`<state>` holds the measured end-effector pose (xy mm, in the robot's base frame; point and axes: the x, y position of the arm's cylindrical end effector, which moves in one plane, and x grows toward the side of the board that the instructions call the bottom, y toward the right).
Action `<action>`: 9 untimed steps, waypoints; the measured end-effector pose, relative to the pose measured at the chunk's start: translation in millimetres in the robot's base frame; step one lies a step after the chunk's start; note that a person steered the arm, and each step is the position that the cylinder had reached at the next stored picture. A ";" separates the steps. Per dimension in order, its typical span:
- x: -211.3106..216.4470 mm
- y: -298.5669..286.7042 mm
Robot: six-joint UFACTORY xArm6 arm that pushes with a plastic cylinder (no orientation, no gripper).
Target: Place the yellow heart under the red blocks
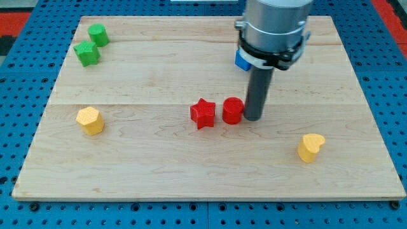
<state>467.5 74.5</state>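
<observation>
The yellow heart lies on the wooden board at the view's lower right. A red star and a red cylinder sit side by side near the board's middle. My tip stands just to the right of the red cylinder, touching or nearly touching it. The yellow heart is well to the lower right of my tip and of the red blocks.
A yellow hexagon block lies at the left. Two green blocks sit at the upper left. A blue block is partly hidden behind the arm.
</observation>
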 end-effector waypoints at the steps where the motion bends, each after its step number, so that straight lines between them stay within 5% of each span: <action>1: -5.9 -34.4; 3: -32.8 106.2; 4: 21.6 152.1; 5: 71.9 156.3; 6: 86.9 84.6; 7: 90.7 48.6; 9: 56.7 85.2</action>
<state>524.2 159.7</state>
